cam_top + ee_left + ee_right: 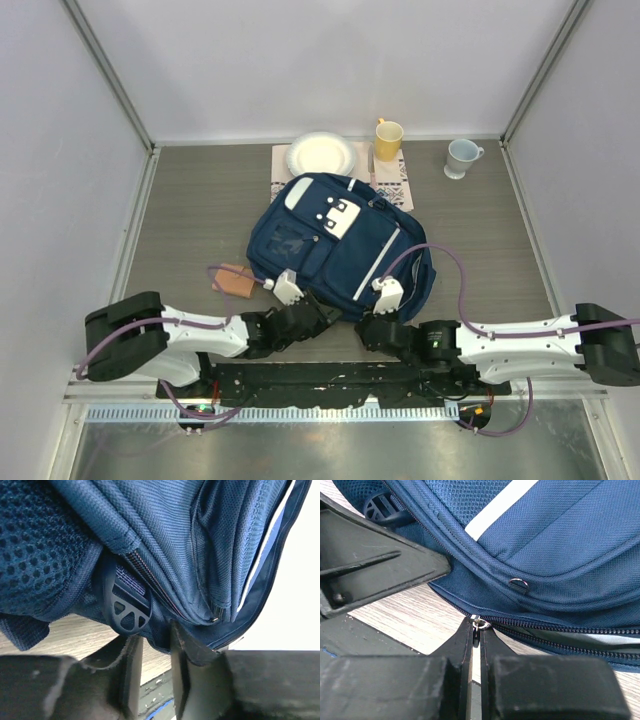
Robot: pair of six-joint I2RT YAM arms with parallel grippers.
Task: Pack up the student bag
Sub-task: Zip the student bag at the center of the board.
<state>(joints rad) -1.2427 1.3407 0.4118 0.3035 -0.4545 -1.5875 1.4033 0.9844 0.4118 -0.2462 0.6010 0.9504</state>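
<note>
The student bag (335, 245), navy blue with thin white stripes and a white buckled patch, lies flat mid-table. My left gripper (316, 308) is at its near left edge; in the left wrist view the fingers (132, 665) stand narrow, still closing on the bag's lower hem (160, 635) beside a black plastic buckle (125, 607). My right gripper (370, 325) is at the near edge; in the right wrist view it (476, 630) is shut on the metal zipper pull (480, 624). The zipper (560, 632) runs rightward and gapes slightly, showing pale lining.
A white plate (321, 153), a yellow mug (388, 139) and a patterned cloth (395, 182) lie behind the bag. A pale blue mug (461, 157) stands back right. A small brown item (236, 281) lies left of the bag. Walls enclose the table.
</note>
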